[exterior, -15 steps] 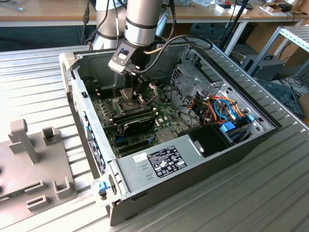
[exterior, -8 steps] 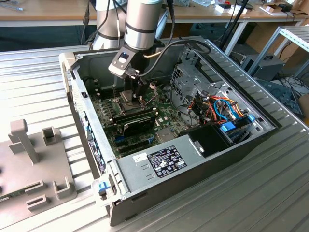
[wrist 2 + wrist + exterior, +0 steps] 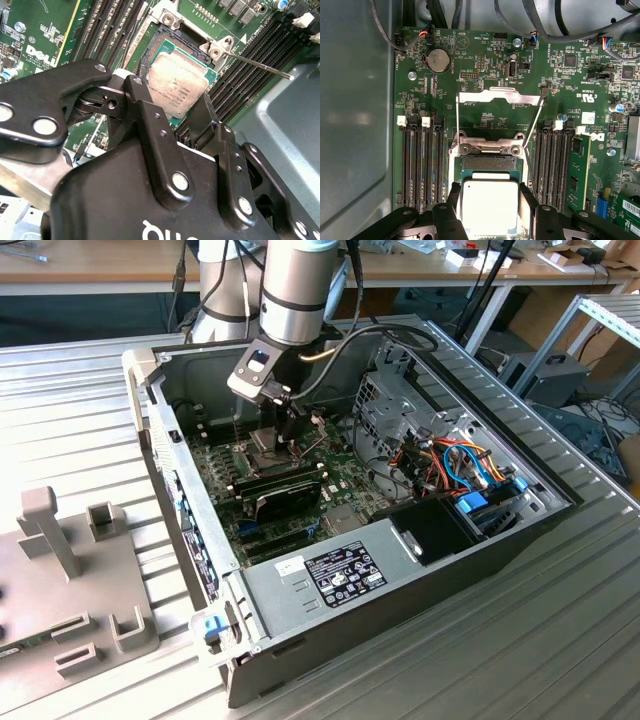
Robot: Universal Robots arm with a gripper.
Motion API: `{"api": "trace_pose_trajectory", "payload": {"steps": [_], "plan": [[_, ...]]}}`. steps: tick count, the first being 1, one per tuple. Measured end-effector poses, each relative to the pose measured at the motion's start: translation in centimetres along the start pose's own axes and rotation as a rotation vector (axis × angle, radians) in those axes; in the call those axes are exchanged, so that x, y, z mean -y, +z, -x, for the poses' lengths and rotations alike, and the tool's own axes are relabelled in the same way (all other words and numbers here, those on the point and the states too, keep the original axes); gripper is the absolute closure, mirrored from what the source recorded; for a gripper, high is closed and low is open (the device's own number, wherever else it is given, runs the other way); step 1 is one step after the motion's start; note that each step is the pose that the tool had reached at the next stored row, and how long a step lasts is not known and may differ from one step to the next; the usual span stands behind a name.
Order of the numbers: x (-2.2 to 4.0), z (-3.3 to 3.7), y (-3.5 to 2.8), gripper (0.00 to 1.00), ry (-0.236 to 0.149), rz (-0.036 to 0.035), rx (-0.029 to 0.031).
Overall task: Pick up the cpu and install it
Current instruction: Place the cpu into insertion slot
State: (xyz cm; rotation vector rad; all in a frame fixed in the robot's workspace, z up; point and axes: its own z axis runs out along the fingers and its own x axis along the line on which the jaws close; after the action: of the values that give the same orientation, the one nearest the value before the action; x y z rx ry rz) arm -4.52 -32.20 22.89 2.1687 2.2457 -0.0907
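Gripper [image 3: 490, 194] clamped on cpu [image 3: 487, 210] edges, cpu just over dark socket [image 3: 489, 162], first wrist view gives me frame [image 3: 497, 96] flipped open, arm [image 3: 295, 290] inside pc case [image 3: 420, 600] toward the exterior view's left.

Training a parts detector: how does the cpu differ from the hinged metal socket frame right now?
The cpu is a solid square with a dull matte top; the socket frame is a shiny open outline. The cpu is gripped in the hand, over the socket; the socket frame is swung open, away from it. Both are silvery metal.
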Motion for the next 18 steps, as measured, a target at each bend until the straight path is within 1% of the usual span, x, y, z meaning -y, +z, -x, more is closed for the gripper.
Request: {"api": "trace_pose_trajectory", "payload": {"steps": [4, 5, 9, 10, 11, 18], "plan": [[-0.1, 0.0, 0.0, 0.45, 0.0, 0.0, 0.0], [-0.32, 0.01, -0.01, 0.45, 0.0, 0.0, 0.0], [-0.38, 0.01, -0.01, 0.45, 0.0, 0.0, -0.0001], [-0.56, 0.02, -0.01, 0.45, 0.0, 0.0, 0.0], [-0.6, 0.02, -0.01, 0.45, 0.0, 0.0001, -0.0001], [-0.61, 0.02, -0.02, 0.45, 0.0, 0.0, 0.0]]}}
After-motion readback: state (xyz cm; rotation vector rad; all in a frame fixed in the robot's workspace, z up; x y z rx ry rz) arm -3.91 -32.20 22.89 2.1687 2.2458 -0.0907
